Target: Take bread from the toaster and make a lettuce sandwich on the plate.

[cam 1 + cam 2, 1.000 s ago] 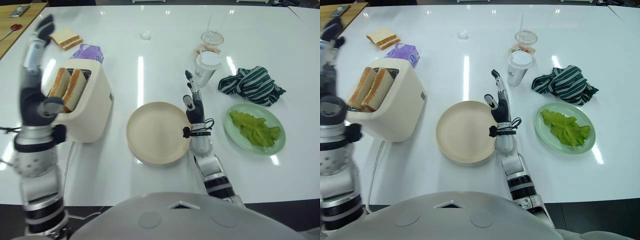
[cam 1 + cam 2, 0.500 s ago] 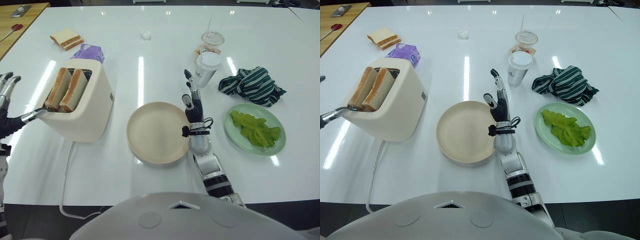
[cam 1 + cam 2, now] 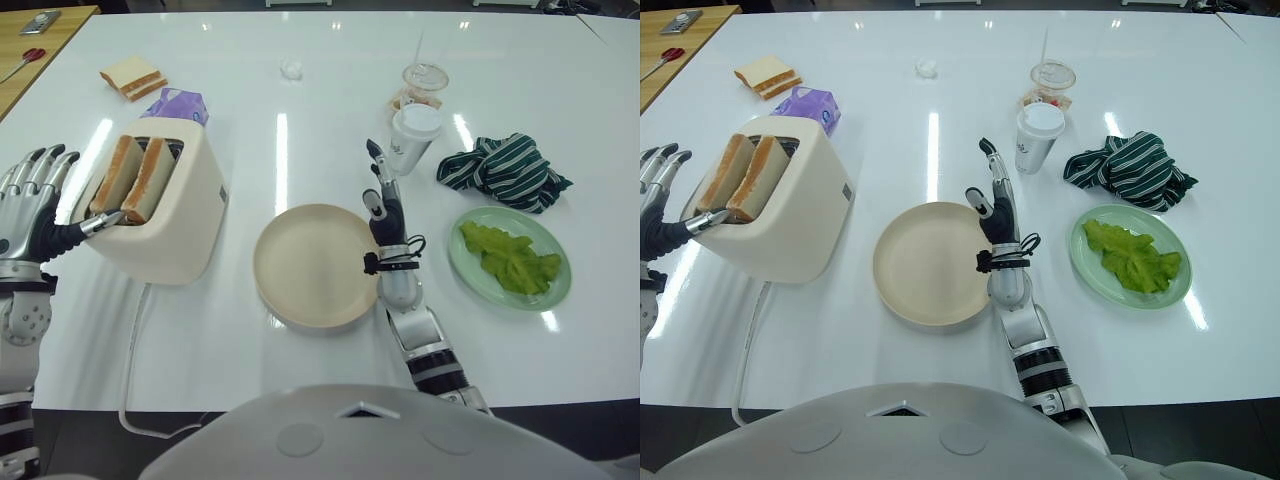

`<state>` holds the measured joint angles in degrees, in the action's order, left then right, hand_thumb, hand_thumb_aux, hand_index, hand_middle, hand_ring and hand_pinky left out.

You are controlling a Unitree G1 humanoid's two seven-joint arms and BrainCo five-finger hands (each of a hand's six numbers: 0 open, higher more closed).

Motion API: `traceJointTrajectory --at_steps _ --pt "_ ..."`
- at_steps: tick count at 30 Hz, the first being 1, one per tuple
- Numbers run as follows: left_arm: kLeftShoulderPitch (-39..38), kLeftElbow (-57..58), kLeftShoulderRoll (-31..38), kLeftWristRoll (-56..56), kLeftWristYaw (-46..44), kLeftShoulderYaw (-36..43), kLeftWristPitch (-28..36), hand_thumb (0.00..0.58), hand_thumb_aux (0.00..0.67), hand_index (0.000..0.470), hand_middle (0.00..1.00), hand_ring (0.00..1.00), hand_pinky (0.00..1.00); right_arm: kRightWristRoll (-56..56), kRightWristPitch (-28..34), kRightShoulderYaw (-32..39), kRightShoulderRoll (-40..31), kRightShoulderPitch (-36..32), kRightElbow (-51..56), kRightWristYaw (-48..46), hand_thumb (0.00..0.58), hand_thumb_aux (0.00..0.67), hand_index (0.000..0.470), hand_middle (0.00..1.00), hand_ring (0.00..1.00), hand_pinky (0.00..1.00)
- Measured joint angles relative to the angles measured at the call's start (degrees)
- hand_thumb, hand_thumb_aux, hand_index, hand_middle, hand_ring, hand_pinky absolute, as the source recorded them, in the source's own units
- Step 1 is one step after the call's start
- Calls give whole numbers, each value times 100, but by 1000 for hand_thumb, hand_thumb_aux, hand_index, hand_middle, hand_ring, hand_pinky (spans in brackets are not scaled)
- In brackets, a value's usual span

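Evidently step one: left hand (image 3: 33,205), fingers spread and empty, beside the toaster (image 3: 182,222), must next close on a bread slice (image 3: 150,180); right hand (image 3: 386,218) open-fingered by the plate (image 3: 300,270).

Bright overhead light, long glare streaks on the glossy white table (image 3: 230,90), shadows faint, perhaps diffuse.

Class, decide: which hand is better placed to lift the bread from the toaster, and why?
Left. The left hand is open beside the toaster, with its fingers close to the bread slices. The right hand stands across the plate from the toaster.
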<state>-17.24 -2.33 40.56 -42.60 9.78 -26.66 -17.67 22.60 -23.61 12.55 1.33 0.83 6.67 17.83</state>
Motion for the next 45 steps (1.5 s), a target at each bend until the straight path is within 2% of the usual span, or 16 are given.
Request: traceJointTrajectory --at_steps 8,9,10,11,12,13,14,15,16,33,45 --pt "94 -9 44 139 -8 276 133 0 0 0 0 0 0 7 9 41 0 1 -4 2 0 0 0 0 0 0" --pt "96 -9 44 187 -16 307 143 14 8 6 0 0 0 8 10 43 0 1 -3 2 0 0 0 0 0 0" --pt "97 -7 44 249 -22 340 154 108 66 46 0 0 0 9 12 43 0 2 -3 3 0 0 0 0 0 0" --pt "97 -1 44 303 -25 374 153 304 208 146 0 0 0 9 14 44 0 2 -3 4 0 0 0 0 0 0" --pt "99 1 45 361 -28 391 124 436 336 236 0 0 0 11 18 44 0 2 -3 5 0 0 0 0 0 0" --pt "104 1 45 464 -28 409 74 498 418 293 0 0 0 12 20 43 0 2 -3 7 0 0 0 0 0 0" --pt "108 1 45 566 -38 427 30 521 457 321 0 0 0 13 20 45 0 2 -3 8 0 0 0 0 0 0" --pt "118 0 45 648 -62 449 -11 577 625 439 0 0 0 14 20 45 0 2 -2 9 0 0 0 0 0 0" --pt "130 0 45 732 -69 484 -26 580 670 470 0 0 0 15 20 45 0 2 -2 10 0 0 0 0 0 0" --pt "147 -261 65 1246 -339 805 -37 580 670 470 0 0 0 64 25 65 5 23 -2 25 0 0 0 0 0 0" --pt "188 -899 -314 1231 355 121 -136 580 670 470 0 0 0 66 25 97 9 24 1 96 0 0 0 0 0 0"
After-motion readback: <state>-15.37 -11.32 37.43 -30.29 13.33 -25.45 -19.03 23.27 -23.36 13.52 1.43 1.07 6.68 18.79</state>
